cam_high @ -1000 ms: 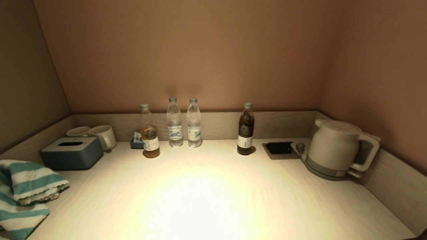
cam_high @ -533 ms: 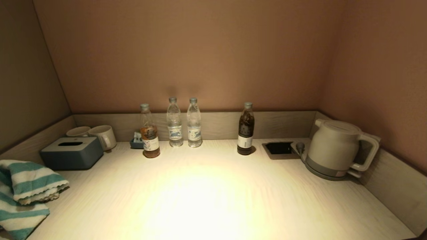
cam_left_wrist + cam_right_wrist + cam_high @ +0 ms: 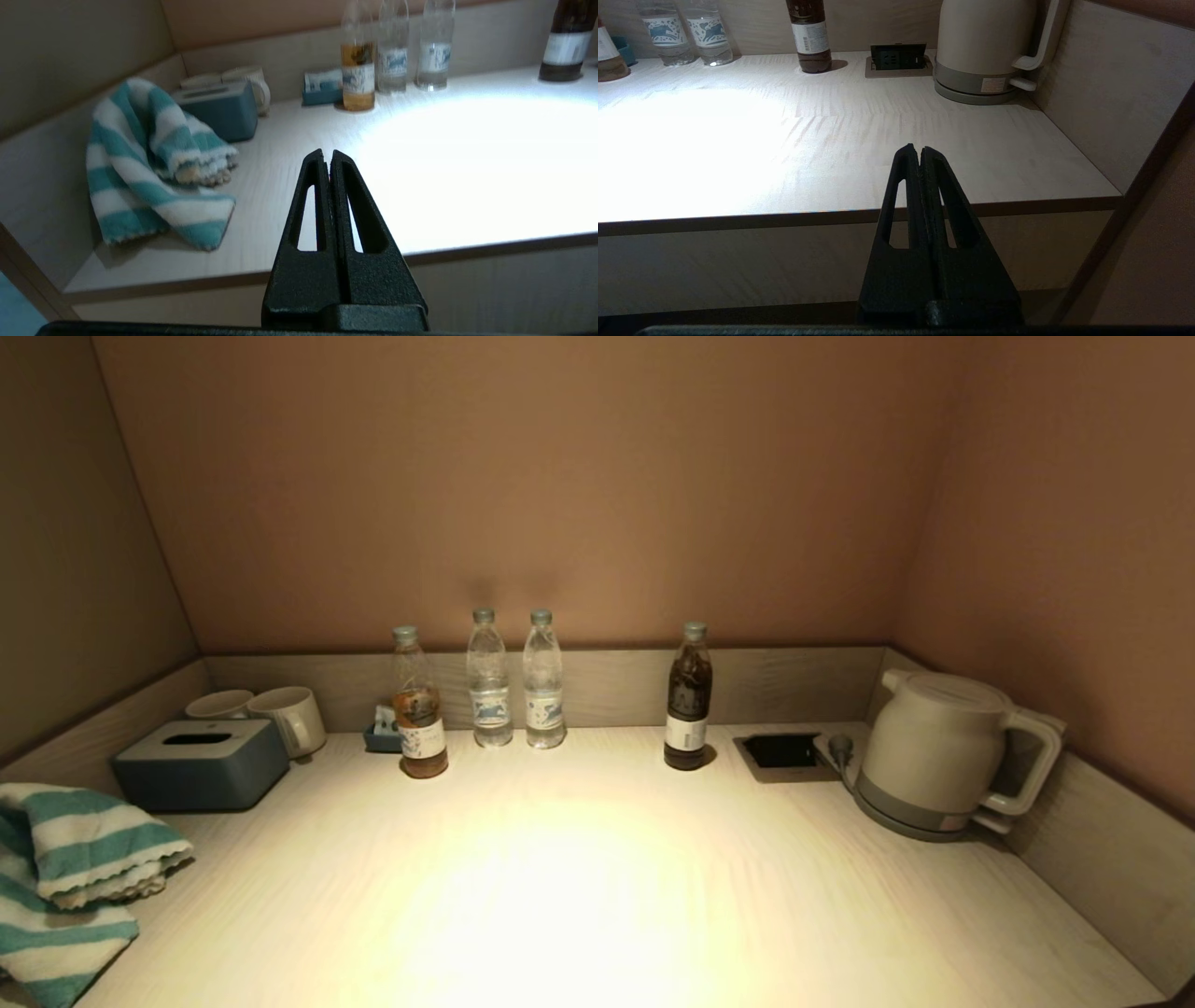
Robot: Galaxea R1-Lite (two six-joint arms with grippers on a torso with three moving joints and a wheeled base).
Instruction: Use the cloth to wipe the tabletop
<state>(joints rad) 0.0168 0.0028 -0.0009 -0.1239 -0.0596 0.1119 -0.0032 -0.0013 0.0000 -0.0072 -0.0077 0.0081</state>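
Note:
The cloth (image 3: 65, 877), a teal and white striped towel with scalloped edges, lies bunched at the near left corner of the tabletop (image 3: 579, 896); it also shows in the left wrist view (image 3: 149, 168). Neither gripper shows in the head view. In the left wrist view my left gripper (image 3: 327, 153) is shut and empty, held before the counter's front edge, to the right of the cloth. In the right wrist view my right gripper (image 3: 916, 148) is shut and empty, held before the front edge on the right side of the tabletop (image 3: 831, 140).
Along the back stand a grey-blue tissue box (image 3: 201, 763), two mugs (image 3: 289, 717), several bottles (image 3: 490, 681) and a dark bottle (image 3: 688, 700). A black recess (image 3: 782, 750) and a kettle (image 3: 943, 756) sit at the back right. Low rims and walls close three sides.

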